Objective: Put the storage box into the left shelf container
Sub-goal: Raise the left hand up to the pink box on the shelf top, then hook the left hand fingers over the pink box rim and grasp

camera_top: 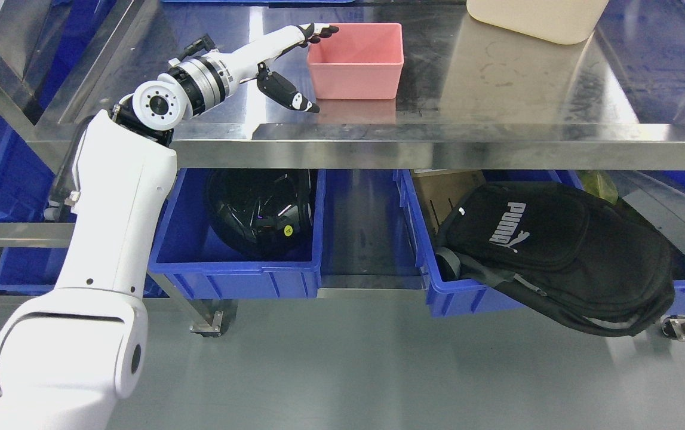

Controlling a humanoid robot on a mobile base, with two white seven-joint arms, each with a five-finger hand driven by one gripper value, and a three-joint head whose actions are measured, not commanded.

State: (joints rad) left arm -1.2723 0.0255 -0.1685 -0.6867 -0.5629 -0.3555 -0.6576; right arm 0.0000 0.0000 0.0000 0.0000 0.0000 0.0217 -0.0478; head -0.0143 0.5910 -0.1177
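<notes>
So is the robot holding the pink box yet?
Not quite. The left hand is open at the pink box: fingertips on its left rim, thumb outside the left wall. It hasn't closed on it yet.

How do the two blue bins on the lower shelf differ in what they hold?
The left blue bin holds a black helmet sitting fully inside; the right blue bin holds a black backpack spilling over its front rim, with a cardboard box behind. Both sit under the steel tabletop.

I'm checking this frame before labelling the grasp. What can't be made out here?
Head view only:
- Left hand beside pink storage box: whether its fingertips touch the rim is unclear.
- Black helmet in the left blue bin: top hidden by the steel shelf.
- Cream container: cut off by the top edge.
- Right arm: out of frame.
</notes>
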